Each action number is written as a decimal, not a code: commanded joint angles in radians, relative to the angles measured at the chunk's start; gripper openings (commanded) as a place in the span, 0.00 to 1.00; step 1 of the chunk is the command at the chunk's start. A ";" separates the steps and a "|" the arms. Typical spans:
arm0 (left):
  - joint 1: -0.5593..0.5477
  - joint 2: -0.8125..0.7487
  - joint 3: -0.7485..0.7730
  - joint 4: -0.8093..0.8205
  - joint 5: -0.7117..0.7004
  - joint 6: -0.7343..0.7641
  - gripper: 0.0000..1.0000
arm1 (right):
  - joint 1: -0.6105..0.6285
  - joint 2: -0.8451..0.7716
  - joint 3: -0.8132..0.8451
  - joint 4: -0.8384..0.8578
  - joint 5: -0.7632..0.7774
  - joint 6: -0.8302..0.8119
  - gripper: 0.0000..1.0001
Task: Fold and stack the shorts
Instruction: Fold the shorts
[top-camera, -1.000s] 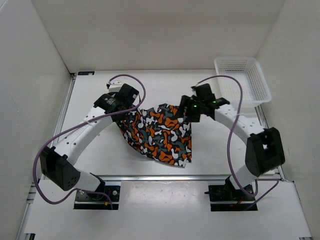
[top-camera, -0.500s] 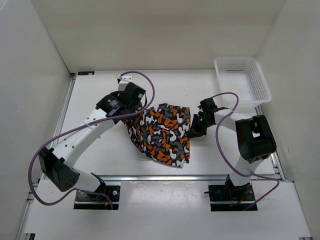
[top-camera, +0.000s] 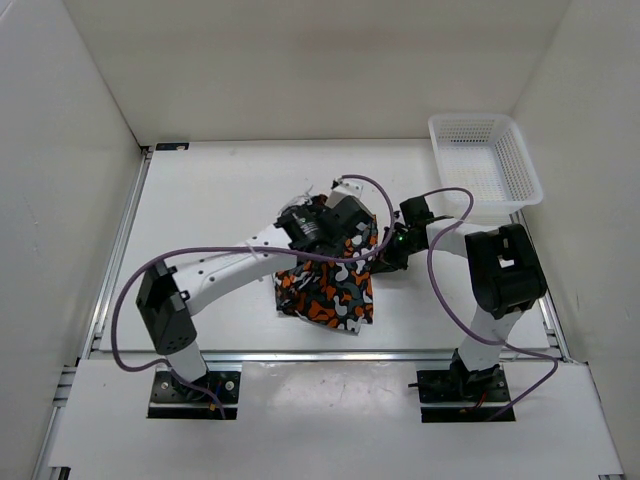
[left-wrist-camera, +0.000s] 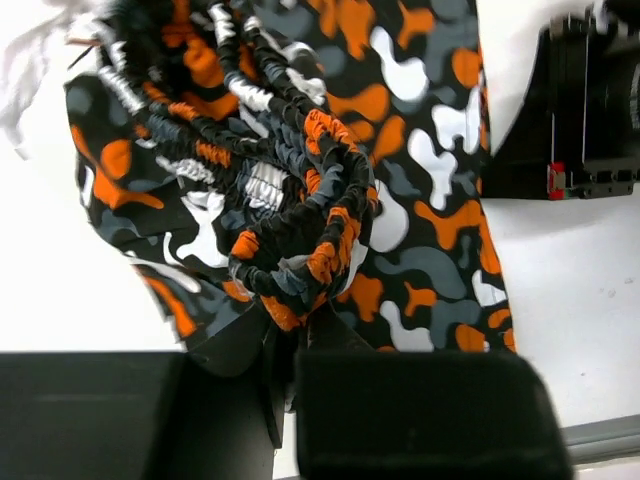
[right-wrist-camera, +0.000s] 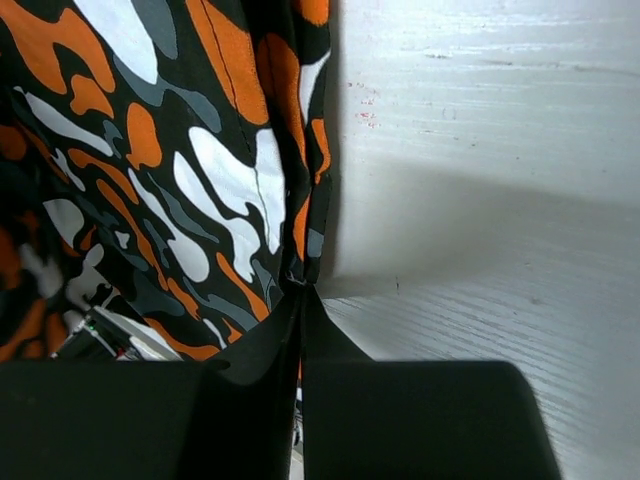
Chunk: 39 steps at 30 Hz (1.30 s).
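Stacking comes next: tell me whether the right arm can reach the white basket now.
Probably yes: the basket lies close beyond the right gripper, nothing standing between, though that gripper is shut on the shorts.

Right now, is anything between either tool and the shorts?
Nothing visible. The left tool is shut on the bunched waistband of the shorts, and the right tool is shut on their edge.

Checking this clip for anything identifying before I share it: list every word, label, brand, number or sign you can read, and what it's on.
No readable text in any view.
On the shorts: camouflage blotches only, no printed words or legible tag.
On the basket: plain white mesh, no label.
On the left arm and right arm: no legible markings.
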 joint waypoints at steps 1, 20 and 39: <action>0.003 0.013 0.003 0.054 0.052 -0.039 0.11 | -0.012 0.044 -0.030 0.001 0.077 -0.021 0.00; 0.012 0.050 0.153 -0.018 0.339 -0.057 1.00 | -0.073 -0.014 -0.039 -0.052 0.120 -0.052 0.08; 0.379 0.150 -0.025 0.067 0.563 -0.143 0.19 | 0.126 -0.173 0.252 -0.276 0.257 -0.075 0.13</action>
